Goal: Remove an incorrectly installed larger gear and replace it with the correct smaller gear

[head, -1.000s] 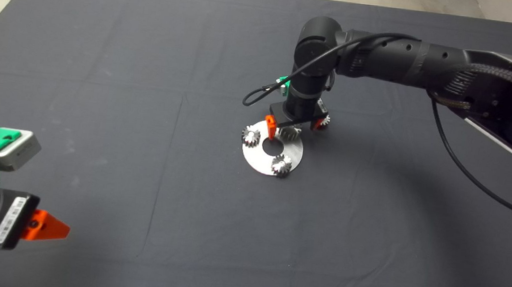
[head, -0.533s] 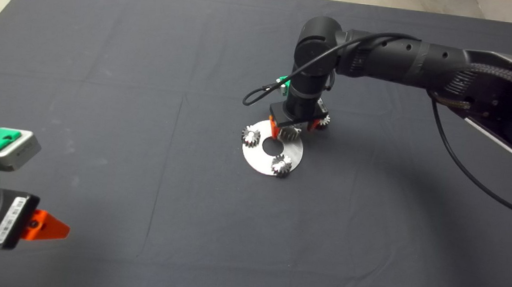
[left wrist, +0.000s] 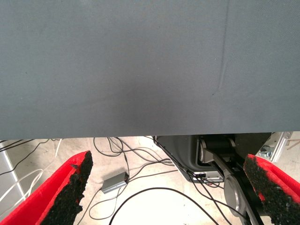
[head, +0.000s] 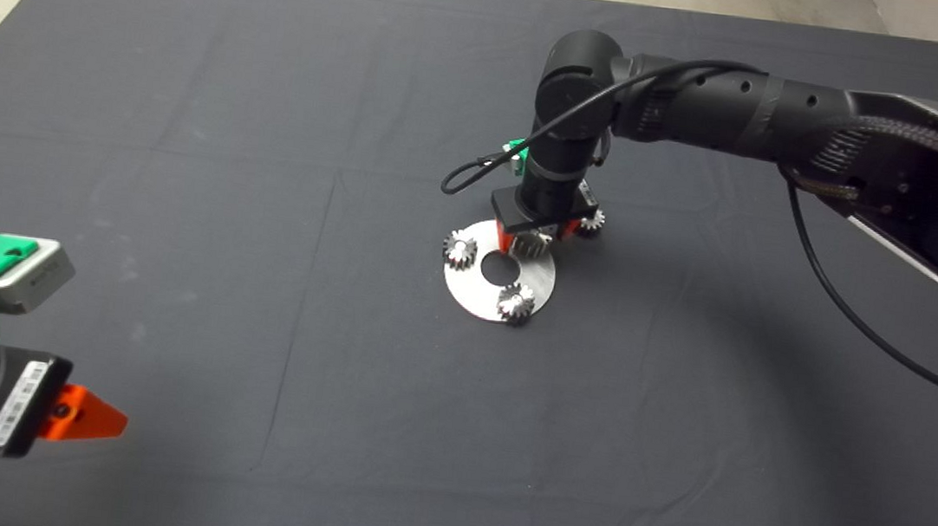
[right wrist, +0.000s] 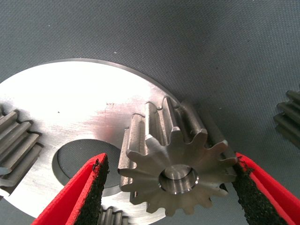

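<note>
Closing in: right gripper point(head: 534, 237) stayed level over the last second, fingers now narrow around the larger gear point(right wrist: 176, 161) on the plate point(right wrist: 70, 112) | one pad touching, not clamped | left gripper point(left wrist: 168, 187) parked wide | lift-off looks next

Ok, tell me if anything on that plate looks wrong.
One gear does. On the round metal plate, the larger gear between the right gripper's open fingers is wider than the two small gears and overhangs the plate's edge. Another small gear lies off the plate.
</note>
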Controlling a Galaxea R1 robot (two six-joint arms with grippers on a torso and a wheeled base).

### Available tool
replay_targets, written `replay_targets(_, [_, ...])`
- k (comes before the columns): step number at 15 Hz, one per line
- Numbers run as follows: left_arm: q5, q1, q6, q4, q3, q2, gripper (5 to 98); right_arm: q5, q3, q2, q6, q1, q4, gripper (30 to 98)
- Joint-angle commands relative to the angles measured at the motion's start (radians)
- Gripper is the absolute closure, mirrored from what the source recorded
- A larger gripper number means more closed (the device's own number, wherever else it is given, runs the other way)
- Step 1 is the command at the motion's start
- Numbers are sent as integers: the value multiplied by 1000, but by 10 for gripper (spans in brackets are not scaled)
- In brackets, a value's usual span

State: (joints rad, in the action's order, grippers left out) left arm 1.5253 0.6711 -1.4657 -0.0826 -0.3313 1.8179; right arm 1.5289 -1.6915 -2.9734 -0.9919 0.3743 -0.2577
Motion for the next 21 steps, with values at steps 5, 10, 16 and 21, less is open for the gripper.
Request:
replay_targets(5, [56, 7, -5, 7, 16, -1, 197, 80, 9, -11, 2, 27, -40, 718])
replay_targets(10, [56, 5, -5, 7, 14, -1, 197, 80, 11, -10, -1, 31, -37, 775])
replay_targets(16, [55, -37, -5, -3, 3, 2, 197, 82, 15, -14, -2, 170, 78, 792])
replay_targets(21, [56, -55, -4, -14, 2, 8, 197, 86, 15, -5, 2, 223, 118, 807])
